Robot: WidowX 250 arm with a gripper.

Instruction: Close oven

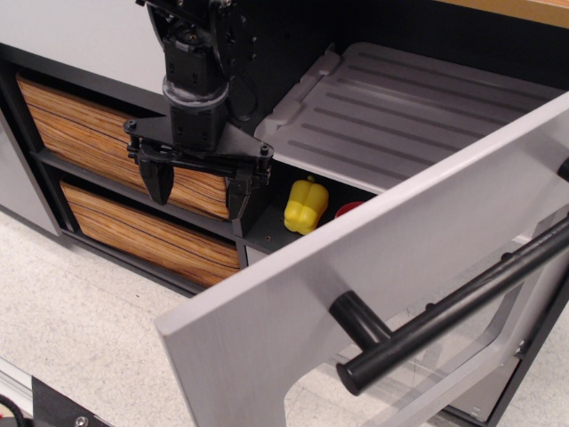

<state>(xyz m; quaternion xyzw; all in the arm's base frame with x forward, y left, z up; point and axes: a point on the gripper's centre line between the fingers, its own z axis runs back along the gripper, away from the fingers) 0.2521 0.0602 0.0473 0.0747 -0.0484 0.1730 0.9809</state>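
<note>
Fingers (198, 187) spread, pointing down, left of open oven door (373, 267)

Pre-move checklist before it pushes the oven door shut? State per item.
1. Oven door open, needs closing: ok, it swings out toward the camera.
2. Gripper empty: ok, fingers apart, nothing between them.
3. Gripper touching the door: not ok, it hangs beside the wood drawers, apart from the door.
4. Bar handle free to reach: ok, nothing on it.
5. Doorway clear: cannot tell; yellow pepper and a red item sit under the rack, near the front edge.
6. Rack fully in: cannot tell.
</note>
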